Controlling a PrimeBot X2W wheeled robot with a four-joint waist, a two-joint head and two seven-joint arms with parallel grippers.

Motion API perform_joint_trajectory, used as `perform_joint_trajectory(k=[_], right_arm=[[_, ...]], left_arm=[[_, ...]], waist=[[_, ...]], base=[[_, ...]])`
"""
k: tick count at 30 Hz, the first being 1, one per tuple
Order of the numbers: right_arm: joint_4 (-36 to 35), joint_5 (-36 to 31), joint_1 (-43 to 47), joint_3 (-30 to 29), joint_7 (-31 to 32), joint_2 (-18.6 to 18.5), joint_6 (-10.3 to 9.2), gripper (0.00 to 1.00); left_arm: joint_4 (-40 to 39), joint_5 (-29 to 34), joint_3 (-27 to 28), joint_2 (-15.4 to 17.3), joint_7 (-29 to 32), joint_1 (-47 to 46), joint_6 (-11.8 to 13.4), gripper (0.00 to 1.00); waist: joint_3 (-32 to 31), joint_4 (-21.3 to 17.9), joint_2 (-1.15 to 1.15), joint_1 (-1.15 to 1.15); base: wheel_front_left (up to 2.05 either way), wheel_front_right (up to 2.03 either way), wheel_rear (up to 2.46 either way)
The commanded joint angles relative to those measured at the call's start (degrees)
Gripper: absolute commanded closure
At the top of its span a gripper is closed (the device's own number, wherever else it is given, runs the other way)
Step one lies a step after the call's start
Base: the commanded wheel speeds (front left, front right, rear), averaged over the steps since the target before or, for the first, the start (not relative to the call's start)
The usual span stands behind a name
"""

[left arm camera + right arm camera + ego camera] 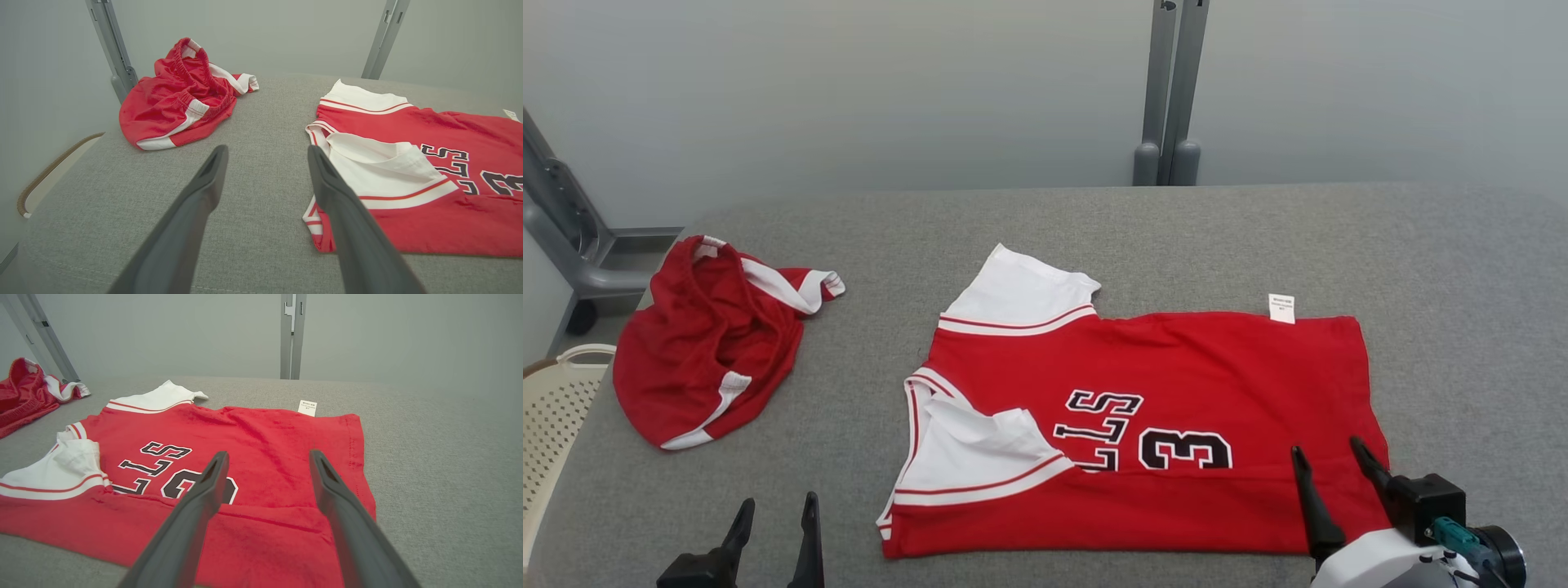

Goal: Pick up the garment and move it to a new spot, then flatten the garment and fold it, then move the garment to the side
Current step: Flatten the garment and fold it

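Grey woven cloth covered the table [1094, 237], with a plain pale wall and metal posts [1172, 90] behind it. On the near middle and right lay the jersey [1176, 367], spread nearly flat, neck end to the left and hem [1364, 392] to the right. Its near sleeve [980, 457] was turned in over the chest, and a long crease ran along the near side.

The jersey looked like a thin red knit with white ribbed sleeves, red piping and stiffer black-and-white printed lettering. It would probably be light, limp and clingy on the rough cloth, so it would sag and bunch if lifted by one point. The hem corners and the shoulder seams seemed the best holds, pinched at two spread points together. A small white label [1281, 308] stuck out from the far edge.

Crumpled red shorts [703, 343], shinier and with an elastic waist, sat far left, well apart from the jersey, beside a pale perforated basket [556, 408].

The left gripper [778, 500] hovered spread and empty over bare table near the neck end. The right gripper [1326, 446] hovered spread and empty above the near hem corner.
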Motion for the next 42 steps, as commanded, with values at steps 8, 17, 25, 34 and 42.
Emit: perform_joint_trajectory(k=[8,17,25,34,42], right_arm=[[0.5,0.61,-0.26,-0.16,-0.3,-0.09,-0.02,0.0],[1.07,0.73,-0.98,0.05,-0.36,-0.07,-0.02,0.0],[-0.34,-1.24,-2.6,1.76,1.44,-0.05,-0.02,0.0],[-1.45,0.52,-12.86,5.77,14.3,-5.15,-0.03,0.0],[-0.12,4.32,-26.24,7.04,27.63,-9.07,-0.03,0.0]], left_arm=[[0.15,-0.59,-0.22,0.57,1.3,0.03,0.41,0.0],[0.76,-0.99,-0.74,0.25,1.44,-0.75,0.2,0.0],[0.9,-0.42,-1.51,0.82,2.46,-3.21,-0.25,0.0],[0.92,1.85,-3.62,3.04,8.52,-14.6,-2.2,0.0],[5.43,2.99,-5.14,2.79,14.99,-32.13,-5.21,0.0]], waist=[[0.71,-0.3,0.0,0.0],[1.33,-0.34,0.0,0.0],[2.77,-0.86,0.0,0.0],[8.78,-2.78,0.0,0.0],[17.68,-5.7,0.0,0.0]], base=[[0.0,0.0,0.0],[0.0,0.0,0.0],[0.0,0.0,0.0],[0.0,0.0,0.0],[0.0,0.0,0.0]])
